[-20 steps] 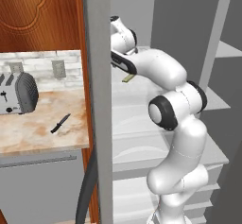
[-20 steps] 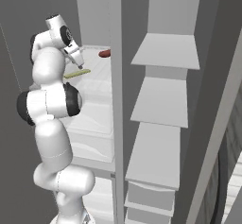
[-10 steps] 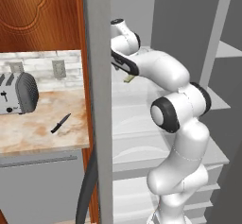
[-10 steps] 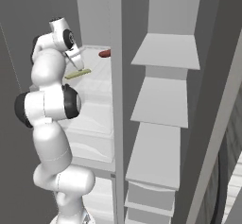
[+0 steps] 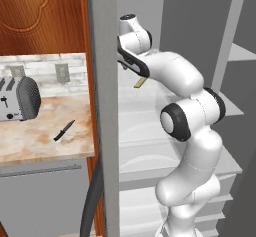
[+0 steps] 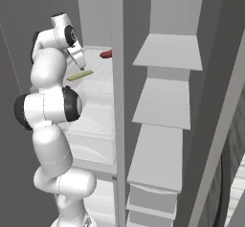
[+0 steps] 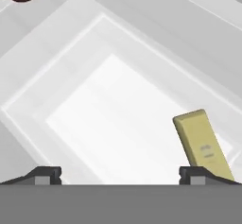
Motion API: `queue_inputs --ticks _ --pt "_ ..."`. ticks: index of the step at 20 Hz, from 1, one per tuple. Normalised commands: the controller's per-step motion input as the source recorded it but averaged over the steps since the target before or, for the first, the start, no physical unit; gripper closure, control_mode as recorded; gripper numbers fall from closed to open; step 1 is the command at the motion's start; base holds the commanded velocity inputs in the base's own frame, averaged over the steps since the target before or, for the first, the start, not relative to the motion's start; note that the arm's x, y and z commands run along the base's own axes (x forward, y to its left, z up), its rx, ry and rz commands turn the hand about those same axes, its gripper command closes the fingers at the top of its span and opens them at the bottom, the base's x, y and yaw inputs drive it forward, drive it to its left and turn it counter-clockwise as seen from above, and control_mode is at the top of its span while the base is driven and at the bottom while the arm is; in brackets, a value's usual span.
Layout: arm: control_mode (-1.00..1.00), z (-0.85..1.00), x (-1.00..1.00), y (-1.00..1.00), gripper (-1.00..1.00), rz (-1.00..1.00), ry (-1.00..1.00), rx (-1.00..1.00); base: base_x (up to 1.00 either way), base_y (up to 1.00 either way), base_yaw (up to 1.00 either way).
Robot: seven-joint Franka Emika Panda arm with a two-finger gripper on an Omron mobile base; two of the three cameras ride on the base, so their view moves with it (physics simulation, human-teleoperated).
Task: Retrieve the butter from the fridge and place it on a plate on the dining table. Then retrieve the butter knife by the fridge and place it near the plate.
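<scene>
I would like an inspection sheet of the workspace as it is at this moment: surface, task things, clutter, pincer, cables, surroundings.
Surface: pale fridge shelf, bare around the butter.
Task things: butter lies flat on that shelf, not gripped; butter knife lies on the marbled counter beside the fridge, untouched.
Clutter: dark red rounded item at the shelf's back; toaster on the counter.
Pincer: pincer open, above the shelf, butter by one fingertip, not between the two.
Cables: nothing seen.
Surroundings: fridge open, second compartment's shelves to the right; wooden cabinet above the counter.
</scene>
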Motion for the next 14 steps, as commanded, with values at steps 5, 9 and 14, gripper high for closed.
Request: queue_inputs --ticks 5,9,14 --pt "-1.0 0.06 -0.11 -0.03 -1.0 0.0 0.0 0.0 0.0 0.0 0.0" --pt "-1.0 0.0 -0.38 -0.14 -1.0 0.0 0.0 0.0 0.0 0.0 0.0" --pt "-1.0 0.0 -0.53 -0.29 -1.0 0.0 0.0 0.0 0.0 0.0 0.0"
